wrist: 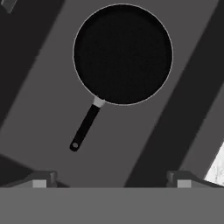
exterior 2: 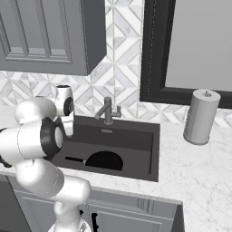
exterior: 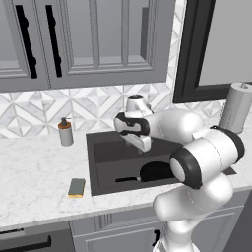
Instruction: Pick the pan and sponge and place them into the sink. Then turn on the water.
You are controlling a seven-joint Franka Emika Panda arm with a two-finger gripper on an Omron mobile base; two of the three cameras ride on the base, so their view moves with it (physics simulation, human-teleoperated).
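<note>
Left base view: the pan [exterior: 156, 172] lies flat in the sink [exterior: 106, 157] at lower centre, while the sponge [exterior: 77, 187] waits on the counter [exterior: 34, 182] at left: light, squashy, best pinched across its short sides.

Right base view: pan's handle points left.

Hand view: the gripper [wrist: 111, 180] hovers above, fingers spread, holding nothing.
</note>
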